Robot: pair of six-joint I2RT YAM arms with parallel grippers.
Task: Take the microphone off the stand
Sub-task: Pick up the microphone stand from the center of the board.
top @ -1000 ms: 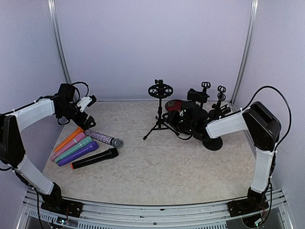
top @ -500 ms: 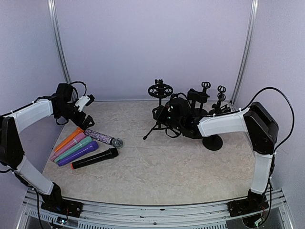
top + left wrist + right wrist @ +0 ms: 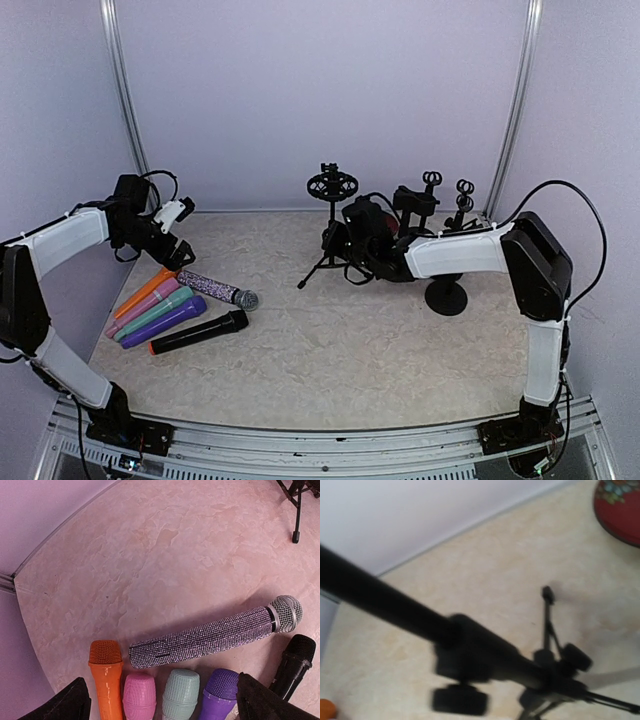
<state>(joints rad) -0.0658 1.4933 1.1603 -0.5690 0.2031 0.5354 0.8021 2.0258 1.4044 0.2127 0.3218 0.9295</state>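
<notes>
Because the sparkly microphone (image 3: 215,632) lies on the table (image 3: 350,340) under the empty, wide-spread left gripper (image 3: 162,702), the job looks done. The right gripper (image 3: 345,242) is by the tripod stand (image 3: 331,187); I cannot tell its grip.

Black tripod stand (image 3: 332,187), upright, legs splayed, ring-topped. Well to its left we see the glitter-covered microphone (image 3: 217,289) lying flat, its silver mesh head pointing toward the stand.
</notes>
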